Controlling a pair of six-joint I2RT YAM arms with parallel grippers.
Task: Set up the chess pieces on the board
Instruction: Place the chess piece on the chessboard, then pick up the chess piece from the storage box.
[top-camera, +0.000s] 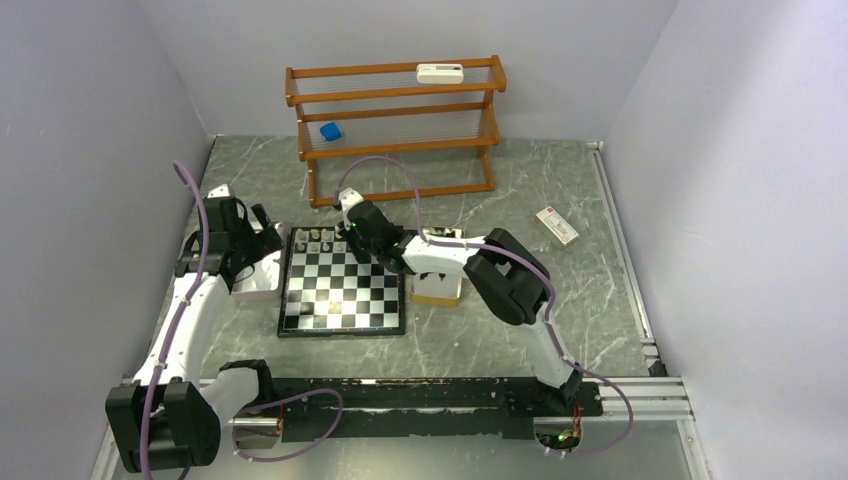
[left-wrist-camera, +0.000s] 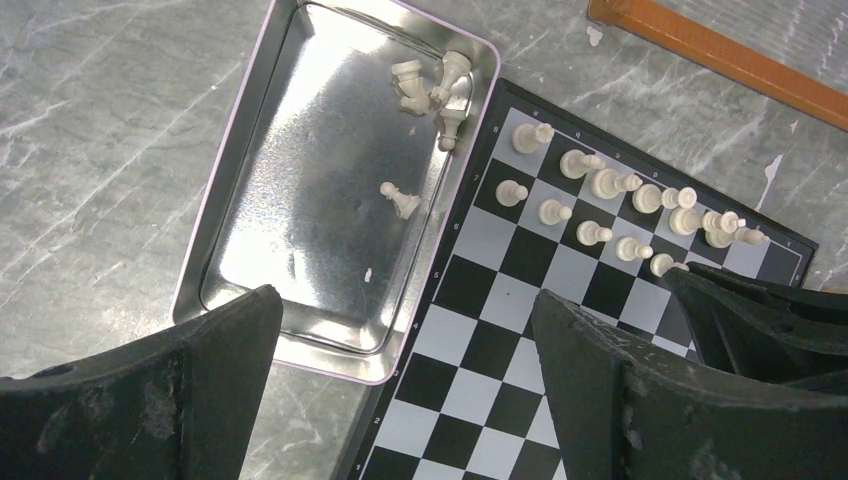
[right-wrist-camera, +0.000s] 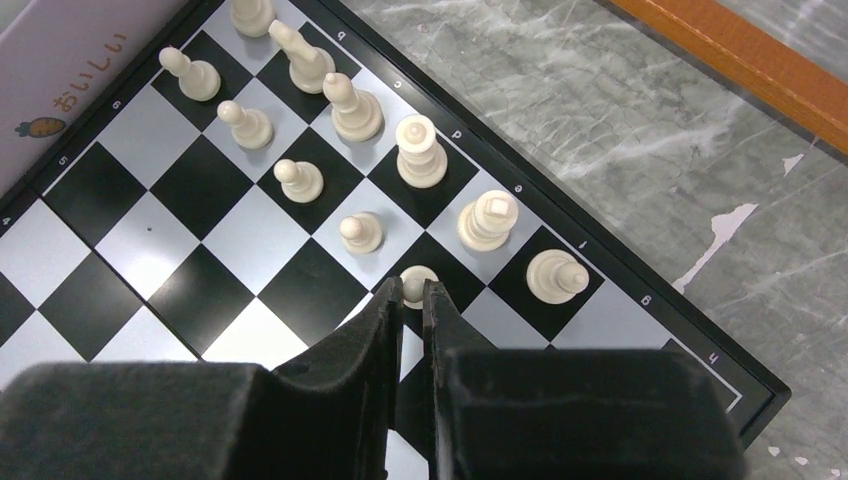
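The board (top-camera: 340, 290) lies between my arms, and several cream chess pieces (right-wrist-camera: 420, 155) stand in two rows at its far edge. In line with the pawn row, my right gripper (right-wrist-camera: 412, 292) is shut on a cream pawn (right-wrist-camera: 417, 280) over a black square; whether it touches the board (right-wrist-camera: 200, 270) I cannot tell. In the top view that gripper (top-camera: 356, 234) is near the middle of the board's far edge. My left gripper (left-wrist-camera: 405, 300) hangs open and empty above the seam between the board (left-wrist-camera: 520, 330) and a metal tray (left-wrist-camera: 300, 150). Several loose cream pieces (left-wrist-camera: 432, 85) lie in the tray. Black pieces show in the tan box.
A wooden rack (top-camera: 395, 110) behind the board carries a blue cube (top-camera: 331, 131) and a white device (top-camera: 440, 72). A tan box (top-camera: 438, 292) sits against the board's right side. A small flat packet (top-camera: 557, 226) lies at the far right. The tray (top-camera: 262, 288) borders the board's left.
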